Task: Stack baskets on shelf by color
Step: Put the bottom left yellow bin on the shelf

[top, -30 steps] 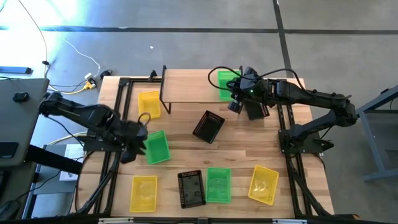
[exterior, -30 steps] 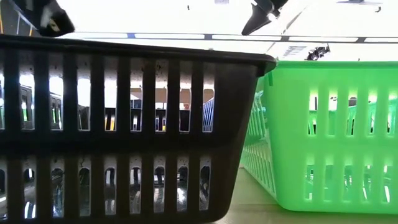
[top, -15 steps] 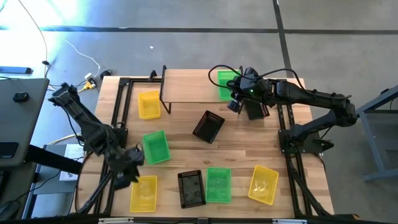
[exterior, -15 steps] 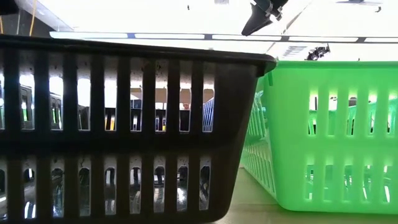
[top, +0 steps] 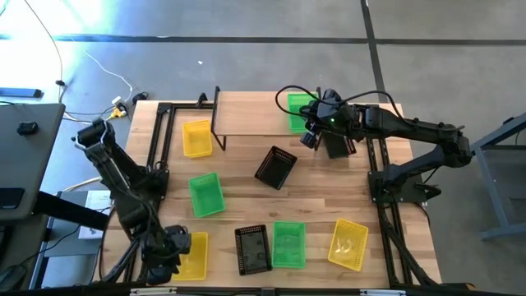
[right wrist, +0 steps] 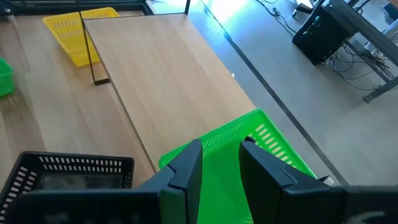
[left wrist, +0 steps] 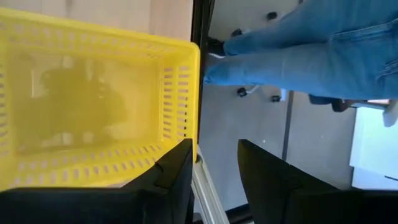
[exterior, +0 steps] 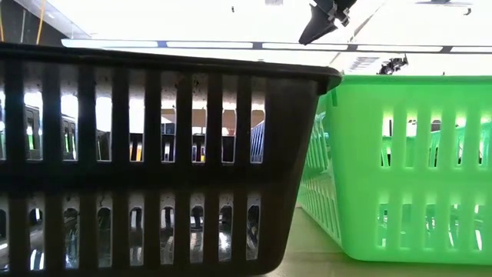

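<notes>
In the high view my left gripper [top: 174,247] hangs open at the table's near left corner, beside a yellow basket [top: 191,255]. In the left wrist view one finger stands over that basket's corner [left wrist: 189,146], and floor and the table's frame edge show between the fingers of my left gripper [left wrist: 214,168]. My right gripper [top: 309,133] stands open over a green basket [top: 297,111], which rests on the right end of the shelf [top: 246,115]. Other baskets lie on the table: yellow [top: 197,138], green [top: 205,195], a tipped black one [top: 275,167], black [top: 252,248], green [top: 288,244], yellow [top: 348,243]. My right gripper has its fingers [right wrist: 186,167] over the near part of the green basket [right wrist: 249,146], slanting down from the table's right. Whether they touch it I cannot tell. My left gripper has one finger [left wrist: 177,171] at the yellow basket's corner; whether it touches I cannot tell.
A person's legs in blue trousers [left wrist: 311,50] stand on the floor just off the near left corner. Black frame rails [top: 156,156] run along the table's left and right sides. In the low view the black basket [exterior: 154,154] and the green basket [exterior: 400,161] fill the picture.
My left gripper has swung from beside the green basket at the middle left toward the table's near edge and downward, turning as it went, and now hangs by the yellow basket at the near left corner. No basket has moved.
</notes>
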{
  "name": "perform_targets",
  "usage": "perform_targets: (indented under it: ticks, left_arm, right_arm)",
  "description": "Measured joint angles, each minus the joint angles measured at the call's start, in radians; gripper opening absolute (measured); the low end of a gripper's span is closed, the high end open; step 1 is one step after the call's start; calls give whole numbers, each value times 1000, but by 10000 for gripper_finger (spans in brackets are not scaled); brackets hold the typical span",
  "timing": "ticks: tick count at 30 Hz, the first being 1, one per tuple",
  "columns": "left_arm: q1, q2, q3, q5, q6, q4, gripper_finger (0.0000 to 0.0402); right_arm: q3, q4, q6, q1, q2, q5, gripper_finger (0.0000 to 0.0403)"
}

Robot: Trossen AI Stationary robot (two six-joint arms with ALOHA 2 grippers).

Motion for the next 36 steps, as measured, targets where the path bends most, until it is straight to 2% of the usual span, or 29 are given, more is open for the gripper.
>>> perform_targets:
  ticks: [14, 22, 36]
  left_arm:
    - [-17, 157, 0, -3, -35, 84, 117]
    - [-24, 186, 0, -36, -39, 113, 117]
    - [-60, 225, 0, -36, -69, 122, 117]
  right_arm:
    - [0, -11, -1, 0, 0, 0, 93]
    - [-1, -53, 18, 0, 0, 0, 93]
    - [-1, -56, 16, 0, 0, 0, 93]
